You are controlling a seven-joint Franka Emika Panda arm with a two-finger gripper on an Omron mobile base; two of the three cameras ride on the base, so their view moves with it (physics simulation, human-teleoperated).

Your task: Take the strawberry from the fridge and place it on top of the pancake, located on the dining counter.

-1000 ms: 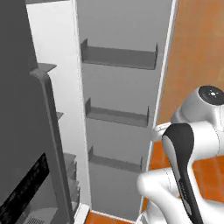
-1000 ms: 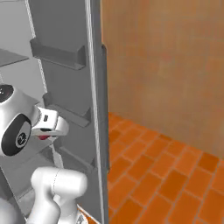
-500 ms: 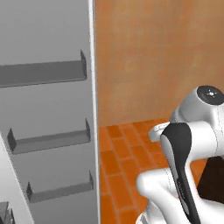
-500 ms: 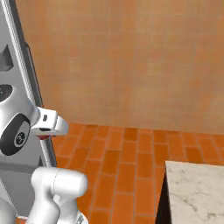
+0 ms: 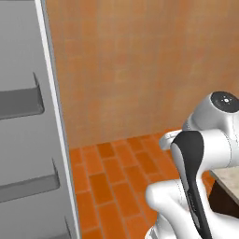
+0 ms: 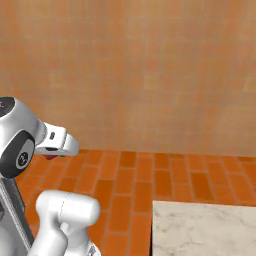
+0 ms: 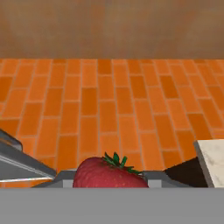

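Observation:
The strawberry (image 7: 109,175), bright red with a green leafy cap, sits at the bottom of the hand view with my gripper (image 7: 109,180) shut on it. In the right base view a sliver of red strawberry (image 6: 50,157) peeks out under my white hand, held above the brick floor. The fridge (image 5: 28,140) shows as a grey open door with shelf rails at the left of the left base view. A corner of the beige marbled dining counter (image 6: 205,230) lies at the lower right. The pancake is out of view.
Orange brick floor (image 7: 109,100) stretches ahead to a tan brick wall (image 6: 150,65). The grey fridge door edge (image 7: 17,164) is low on the left of the hand view, and the counter corner (image 7: 212,159) on its right. My own arm rises in the right of the left base view.
The base has turned away from the fridge, so the whole picture has swung: the fridge has slid off to the left and the counter corner has come in. The strawberry stays in my gripper.

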